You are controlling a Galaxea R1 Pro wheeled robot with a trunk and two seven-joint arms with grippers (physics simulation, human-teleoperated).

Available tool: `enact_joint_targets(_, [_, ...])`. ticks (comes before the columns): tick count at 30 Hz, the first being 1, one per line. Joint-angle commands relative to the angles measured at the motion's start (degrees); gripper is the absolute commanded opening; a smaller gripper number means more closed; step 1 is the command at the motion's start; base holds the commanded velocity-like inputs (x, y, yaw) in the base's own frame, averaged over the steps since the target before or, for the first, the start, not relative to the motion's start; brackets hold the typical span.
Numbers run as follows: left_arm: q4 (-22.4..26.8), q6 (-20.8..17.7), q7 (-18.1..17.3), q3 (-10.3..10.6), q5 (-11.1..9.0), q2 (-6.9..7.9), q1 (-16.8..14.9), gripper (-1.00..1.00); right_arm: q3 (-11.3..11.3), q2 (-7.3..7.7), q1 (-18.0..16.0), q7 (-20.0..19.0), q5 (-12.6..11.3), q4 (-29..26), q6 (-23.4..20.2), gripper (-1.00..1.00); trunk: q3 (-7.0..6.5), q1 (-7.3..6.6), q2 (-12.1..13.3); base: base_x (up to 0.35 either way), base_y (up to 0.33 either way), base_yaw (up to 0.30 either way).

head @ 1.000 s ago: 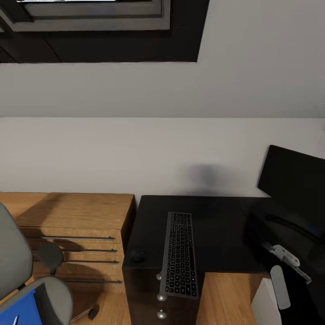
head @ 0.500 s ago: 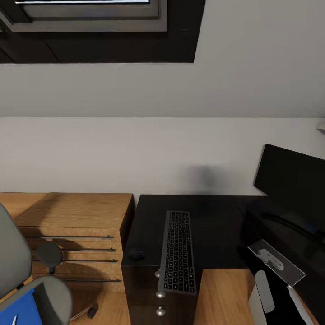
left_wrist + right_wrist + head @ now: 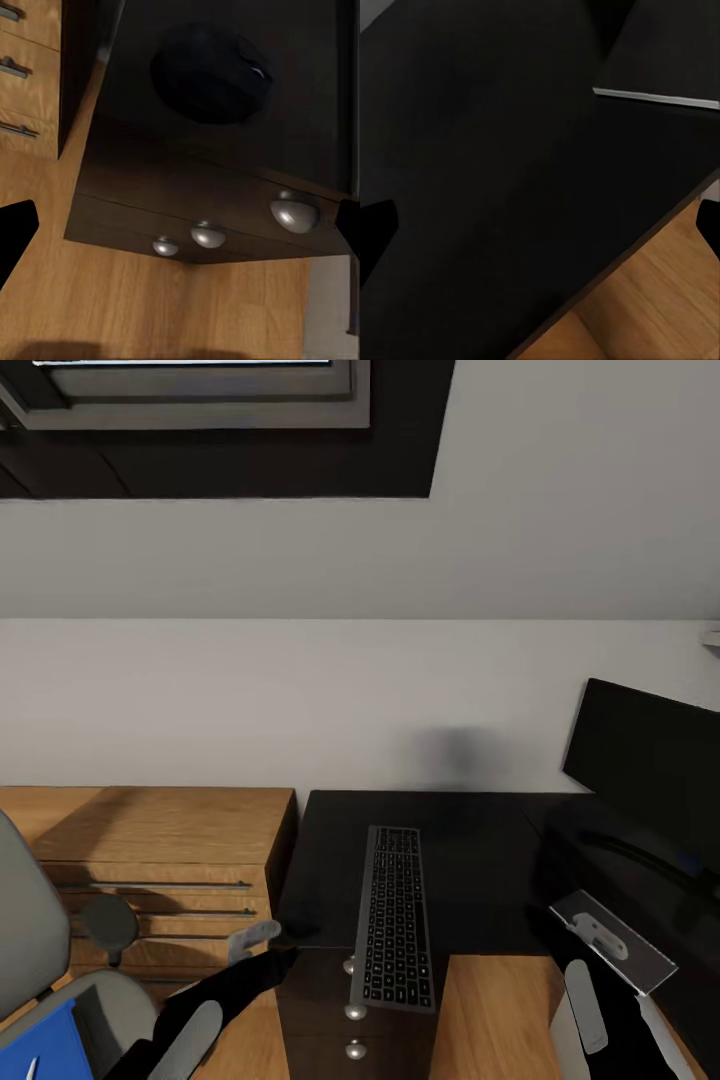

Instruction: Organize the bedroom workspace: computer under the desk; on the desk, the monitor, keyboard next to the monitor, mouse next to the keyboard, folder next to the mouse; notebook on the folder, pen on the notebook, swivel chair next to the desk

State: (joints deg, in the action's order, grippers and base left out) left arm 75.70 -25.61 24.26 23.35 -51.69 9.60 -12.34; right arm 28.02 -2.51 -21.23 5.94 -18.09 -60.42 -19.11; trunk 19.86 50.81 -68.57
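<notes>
The mouse (image 3: 210,73) lies on the black surface (image 3: 480,860) at its left front corner, low centre-left of the head frame, just beside the keyboard (image 3: 396,918). The left end effector (image 3: 262,940) hovers over it, fingers spread, holding nothing. Silver knobs (image 3: 295,212) sit below. The monitor (image 3: 650,760) stands at right; I cannot tell the right end effector's (image 3: 600,950) opening.

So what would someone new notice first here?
Probably the keyboard, lying lengthwise down the middle of the black desk, with the monitor at the desk's right. Next, the left gripper reaching toward the mouse at the desk's left corner, above the drawer knobs.
</notes>
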Motion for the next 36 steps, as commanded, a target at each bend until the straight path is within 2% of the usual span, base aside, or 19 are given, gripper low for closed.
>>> enact_joint_targets(1, [0.3,0.0,0.7,0.1,-0.6,0.08,-0.1,1.0,0.1,-0.06,0.0,0.3,-0.6,-0.1,-0.2,1.0,0.26,0.23,-0.5,0.0,0.0,0.0])
enact_joint_targets(10, [0.7,0.3,1.0,0.3,0.2,0.33,0.1,1.0,0.1,0.03,0.0,0.2,-0.6,2.4,0.9,1.0,1.88,2.21,-4.1,0.0,0.0,0.0])
enact_joint_targets(16, [1.4,1.2,1.4,4.1,1.3,0.37,0.6,1.0,0.1,0.09,0.0,0.2,-0.6,3.9,4.0,1.0,2.95,3.53,-6.5,0.0,0.0,0.0])
enact_joint_targets(27, [1.6,4.6,3.9,5.3,1.4,0.42,0.8,1.0,0.0,0.02,0.0,0.2,-0.6,5.3,8.5,1.0,4.93,5.94,-10.9,0.0,0.0,0.0])
enact_joint_targets(32, [1.6,4.9,4.2,5.4,1.4,0.42,0.8,1.0,-0.1,-0.03,0.0,0.4,-0.5,8.1,13.5,1.0,5.83,7.04,-12.9,0.0,0.0,0.0])
enact_joint_targets(33, [1.6,4.9,4.3,5.4,1.4,0.42,0.8,1.0,-0.1,-0.04,0.0,0.5,-0.6,10.0,16.4,1.0,6.0,7.26,-13.3,0.0,0.0,0.0])
enact_joint_targets(35, [1.6,4.9,4.3,5.4,1.4,0.42,0.8,1.0,-0.1,-0.04,0.0,0.5,-0.6,11.7,19.6,1.0,6.36,7.7,-14.1,0.0,0.0,0.0])
enact_joint_targets(36, [1.6,4.9,4.3,5.4,1.4,0.42,0.8,1.0,-0.1,-0.07,0.0,0.6,-0.6,13.3,23.3,1.0,6.54,7.92,-14.5,0.0,0.0,0.0])
